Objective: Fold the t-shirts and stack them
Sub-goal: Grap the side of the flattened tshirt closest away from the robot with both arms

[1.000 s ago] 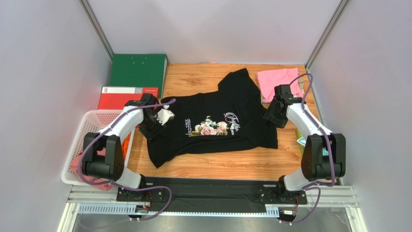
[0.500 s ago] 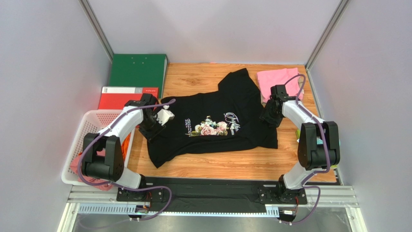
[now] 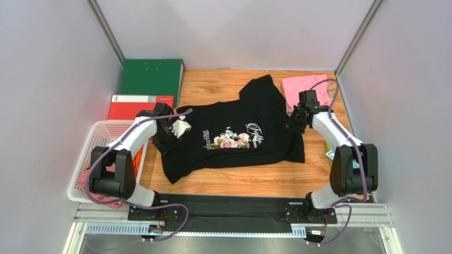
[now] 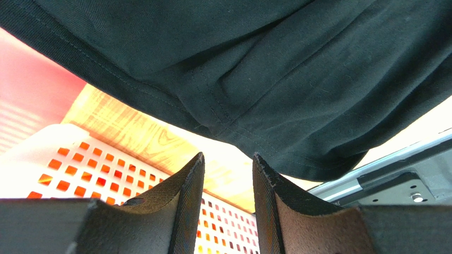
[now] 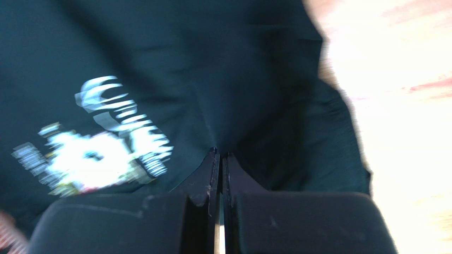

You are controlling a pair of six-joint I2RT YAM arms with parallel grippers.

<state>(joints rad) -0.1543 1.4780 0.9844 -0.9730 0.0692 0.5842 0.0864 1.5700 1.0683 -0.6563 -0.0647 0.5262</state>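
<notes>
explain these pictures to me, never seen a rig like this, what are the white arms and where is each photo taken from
Two robot arms are bolted at the near edge of a wooden table, each ending in a two-finger pincer. The wide picture looks down from above and behind; the other two come from cameras on the wrists. On the table lie a spread black t-shirt with a rose print and a folded pink t-shirt. A green binder, a red binder and a white basket sit to the left. The left pincer is open at the black shirt's edge, holding nothing. The right pincer is shut and seems to pinch the black cloth.
</notes>
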